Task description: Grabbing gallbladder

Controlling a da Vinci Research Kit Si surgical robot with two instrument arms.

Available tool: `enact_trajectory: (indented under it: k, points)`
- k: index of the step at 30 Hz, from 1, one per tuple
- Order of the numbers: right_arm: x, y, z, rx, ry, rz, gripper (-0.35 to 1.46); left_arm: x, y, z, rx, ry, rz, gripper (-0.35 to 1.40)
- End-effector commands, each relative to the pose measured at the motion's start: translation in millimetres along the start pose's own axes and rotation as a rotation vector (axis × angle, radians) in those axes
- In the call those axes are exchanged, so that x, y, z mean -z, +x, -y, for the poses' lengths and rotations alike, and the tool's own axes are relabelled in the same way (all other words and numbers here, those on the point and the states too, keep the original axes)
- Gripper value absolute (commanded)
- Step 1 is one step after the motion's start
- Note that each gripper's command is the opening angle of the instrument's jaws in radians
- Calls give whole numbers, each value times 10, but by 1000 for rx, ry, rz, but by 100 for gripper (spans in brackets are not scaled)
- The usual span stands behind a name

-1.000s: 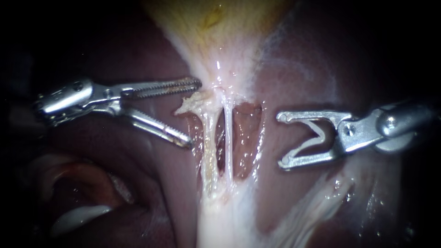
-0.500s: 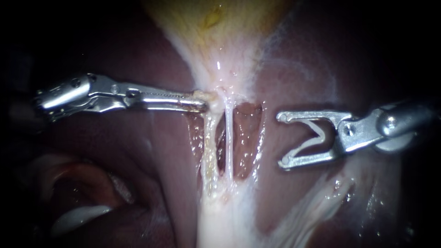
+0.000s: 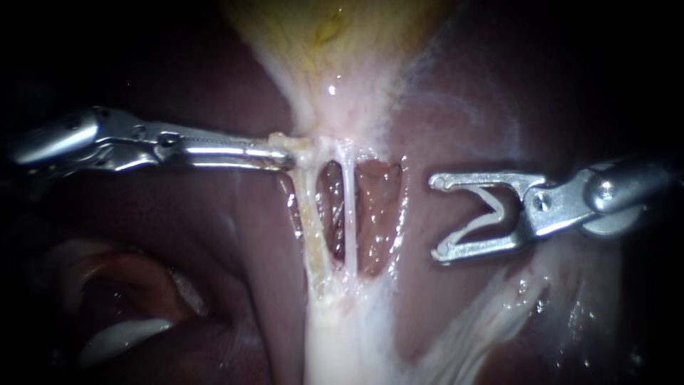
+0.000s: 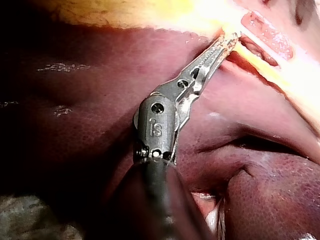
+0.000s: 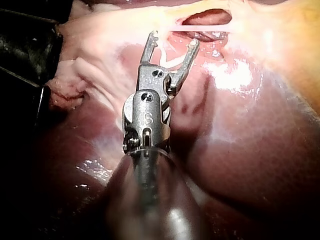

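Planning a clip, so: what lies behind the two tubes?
Wet red liver shows through the gap between the thicker tube and the thin tube. Directly behind each tube, nothing can be seen.

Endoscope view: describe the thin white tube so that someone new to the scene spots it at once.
From the yellowish gallbladder at the top, go down to where it narrows. Two tubes run on below it over the liver. The one meant is the thin tube on the right: straight and white, while the thick tube beside it is yellowish and slanted.

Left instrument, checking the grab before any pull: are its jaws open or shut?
Shut on pale tissue: the left instrument has both jaws pressed together on it, at the narrow end of the gallbladder.
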Motion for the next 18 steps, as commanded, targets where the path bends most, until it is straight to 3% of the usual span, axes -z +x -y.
enact_trajectory:
  k: [1,18]
  points:
    - [0,0,0,0,0,0,49,3,-4,3,2,0,5,-35]
    - [0,0,0,0,0,0,49,5,-8,8,4,-2,7,-35]
